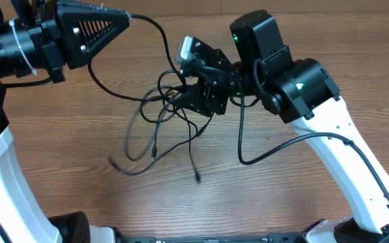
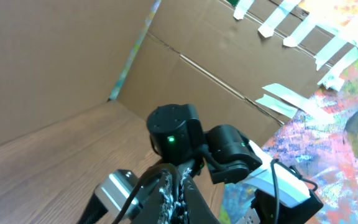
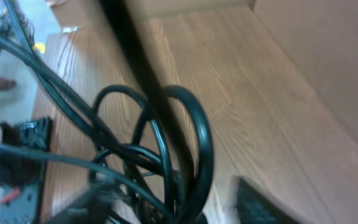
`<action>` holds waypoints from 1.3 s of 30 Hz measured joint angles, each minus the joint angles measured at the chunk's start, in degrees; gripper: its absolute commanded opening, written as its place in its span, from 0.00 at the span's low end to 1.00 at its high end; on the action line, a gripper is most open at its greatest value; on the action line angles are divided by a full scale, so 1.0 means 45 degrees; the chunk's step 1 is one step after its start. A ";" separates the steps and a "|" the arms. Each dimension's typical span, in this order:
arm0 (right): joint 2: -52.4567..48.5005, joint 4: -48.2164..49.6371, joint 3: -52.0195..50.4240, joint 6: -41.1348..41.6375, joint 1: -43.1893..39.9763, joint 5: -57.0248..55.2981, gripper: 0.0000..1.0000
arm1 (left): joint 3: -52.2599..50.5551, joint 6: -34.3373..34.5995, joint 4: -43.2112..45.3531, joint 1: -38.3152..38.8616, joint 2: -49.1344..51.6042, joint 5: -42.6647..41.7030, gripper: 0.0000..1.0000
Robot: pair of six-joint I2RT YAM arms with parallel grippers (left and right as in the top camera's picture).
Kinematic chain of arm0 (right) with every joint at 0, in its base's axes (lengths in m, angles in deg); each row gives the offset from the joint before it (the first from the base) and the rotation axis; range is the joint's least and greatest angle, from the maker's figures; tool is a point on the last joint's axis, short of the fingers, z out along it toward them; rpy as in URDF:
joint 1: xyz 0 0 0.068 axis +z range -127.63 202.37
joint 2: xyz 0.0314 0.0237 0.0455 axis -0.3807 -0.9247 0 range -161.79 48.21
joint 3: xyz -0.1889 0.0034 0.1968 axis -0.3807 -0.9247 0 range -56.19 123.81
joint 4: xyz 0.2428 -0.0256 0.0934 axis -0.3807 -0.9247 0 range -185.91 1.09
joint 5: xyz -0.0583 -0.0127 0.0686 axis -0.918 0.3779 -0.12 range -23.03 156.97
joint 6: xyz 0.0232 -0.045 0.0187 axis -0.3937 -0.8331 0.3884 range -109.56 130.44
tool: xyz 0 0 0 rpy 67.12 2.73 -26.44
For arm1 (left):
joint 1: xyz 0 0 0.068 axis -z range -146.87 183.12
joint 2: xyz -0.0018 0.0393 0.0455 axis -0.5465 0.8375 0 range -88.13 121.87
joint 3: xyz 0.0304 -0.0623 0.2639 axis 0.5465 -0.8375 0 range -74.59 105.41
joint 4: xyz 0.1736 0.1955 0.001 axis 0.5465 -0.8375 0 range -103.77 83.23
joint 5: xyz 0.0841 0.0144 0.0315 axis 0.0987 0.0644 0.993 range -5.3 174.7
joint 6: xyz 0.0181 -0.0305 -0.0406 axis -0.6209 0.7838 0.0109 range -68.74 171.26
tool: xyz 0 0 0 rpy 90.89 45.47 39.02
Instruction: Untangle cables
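We find the left gripper (image 1: 125, 18) with fingers closed on one strand of the cables (image 1: 166, 100). The right gripper (image 1: 179, 93) sits in the knot, and we cannot tell its grip. We recommend slow separation.

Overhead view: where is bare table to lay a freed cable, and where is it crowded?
Bare wood lies on the table between the left arm's white link and the loose ends of the cables, and along the front edge below those plugs. It is crowded mid-table, where the cables tangle at the right gripper.
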 measured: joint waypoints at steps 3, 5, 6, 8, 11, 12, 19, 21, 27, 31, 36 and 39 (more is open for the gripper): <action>0.0000 0.0199 0.0000 -0.0083 0.0019 0.0034 0.04 | 0.0010 0.0000 0.0029 0.0000 -0.0189 -0.0073 0.04; 0.0000 0.0262 0.0000 -0.0087 0.0015 0.0015 0.04 | 0.0015 0.0005 0.0029 0.0000 -0.0272 -0.0092 0.04; 0.0000 0.0316 0.0000 -0.0073 -0.0034 -0.0044 0.04 | 0.0015 0.0005 0.0029 -0.0005 -0.0277 -0.0102 0.04; 0.0005 0.0369 0.0000 -0.0019 -0.0287 -0.0136 0.04 | 0.0019 0.0039 0.0029 -0.0053 -0.0277 -0.0189 0.04; 0.0053 0.0481 0.0000 0.0194 -0.1360 -0.0092 0.04 | 0.0019 0.0078 -0.0019 -0.0631 -0.0306 -0.0403 0.04; 0.0097 0.0534 0.0005 0.0291 -0.2006 0.0044 0.04 | 0.0019 0.0092 -0.0068 -0.0957 -0.0330 -0.0432 0.04; 0.0146 0.0194 0.0000 0.0622 -0.8194 -0.0015 0.04 | 0.0015 0.0855 0.0165 -0.5683 -0.1622 -0.1671 0.04; 0.0146 0.0296 0.0000 0.0845 -0.9768 0.0092 0.04 | 0.0034 0.1093 0.0189 -0.6829 -0.2225 -0.1851 0.04; 0.0146 0.0393 0.0000 0.1549 -1.2356 0.1370 0.04 | 0.0335 0.1418 0.0277 -0.7699 -0.3109 -0.2215 0.04; 0.0151 0.0389 0.0000 0.1744 -1.1696 0.2361 0.04 | 0.0345 0.1404 0.0617 -0.7699 -0.2948 -0.2215 0.04; 0.0457 0.0408 -0.0005 0.1889 -0.8850 0.2657 0.04 | 0.0262 0.1175 0.1073 -0.7699 -0.2637 -0.2186 0.04; 0.1035 0.0675 -0.0010 0.2006 -0.6834 0.2176 0.04 | 0.0248 0.0729 0.1049 -0.7699 -0.2594 -0.1763 0.04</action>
